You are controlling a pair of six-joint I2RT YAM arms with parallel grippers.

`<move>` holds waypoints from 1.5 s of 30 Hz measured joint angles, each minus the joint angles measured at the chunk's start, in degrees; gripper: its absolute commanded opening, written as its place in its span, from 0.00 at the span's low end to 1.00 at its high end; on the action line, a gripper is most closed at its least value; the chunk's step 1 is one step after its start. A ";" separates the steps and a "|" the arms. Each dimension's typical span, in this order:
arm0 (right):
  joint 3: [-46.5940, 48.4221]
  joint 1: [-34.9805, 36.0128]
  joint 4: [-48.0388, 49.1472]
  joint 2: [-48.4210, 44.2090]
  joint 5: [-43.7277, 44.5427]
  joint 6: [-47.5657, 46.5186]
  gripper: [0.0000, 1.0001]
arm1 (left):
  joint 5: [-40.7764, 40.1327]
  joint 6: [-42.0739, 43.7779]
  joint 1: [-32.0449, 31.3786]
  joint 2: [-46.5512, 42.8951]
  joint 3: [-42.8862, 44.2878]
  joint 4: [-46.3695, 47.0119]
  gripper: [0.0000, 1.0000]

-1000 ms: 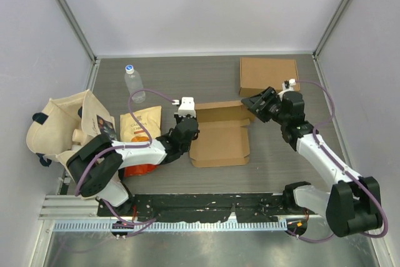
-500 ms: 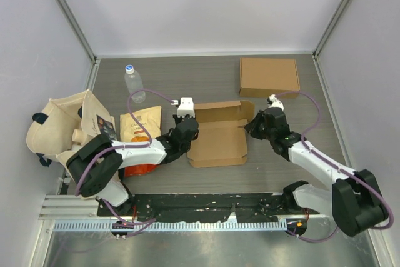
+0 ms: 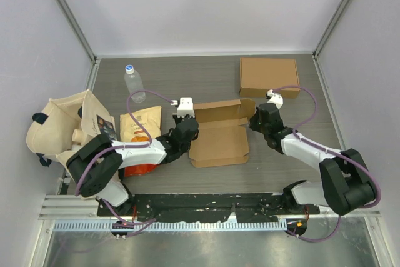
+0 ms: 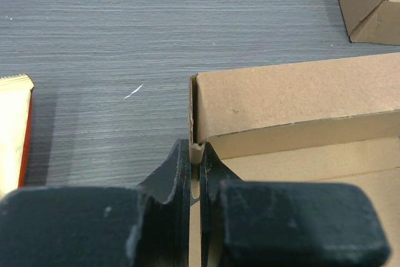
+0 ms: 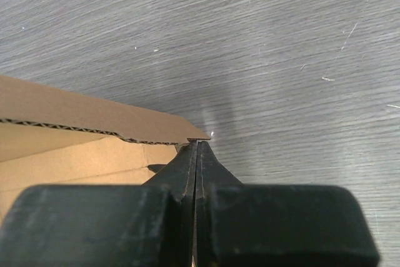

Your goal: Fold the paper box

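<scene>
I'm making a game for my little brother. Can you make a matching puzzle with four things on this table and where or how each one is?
1 water bottle
2 closed cardboard box
3 cloth bag
4 open paper box

A slumped at the left edge
B middle, flaps raised
C standing upright
D flat, far right corner

Pairs: 1-C, 2-D, 3-A, 4-B

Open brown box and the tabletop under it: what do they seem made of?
The open brown box looks like matte corrugated cardboard: its cut edge shows wavy fluting. The grey tabletop looks like wood-grain laminate, faintly glossy, streaked and scratched; possibly real wood.
</scene>
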 measured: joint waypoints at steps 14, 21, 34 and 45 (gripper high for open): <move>-1.81 0.37 10.51 2.14 -2.80 4.44 0.01 | 1.07 -2.12 0.00 -0.17 0.00 -0.04 0.00; -4.83 1.51 13.46 3.06 -5.64 10.45 0.01 | 1.88 -3.08 0.00 -0.17 0.00 -0.31 0.00; -4.85 1.51 5.90 5.70 -8.37 13.38 0.17 | 2.47 -2.69 0.00 -0.15 -0.07 -1.14 0.00; 20.22 -3.52 -36.65 -12.70 -4.33 -2.89 0.63 | 1.81 1.88 0.00 -0.17 -0.74 -0.09 0.00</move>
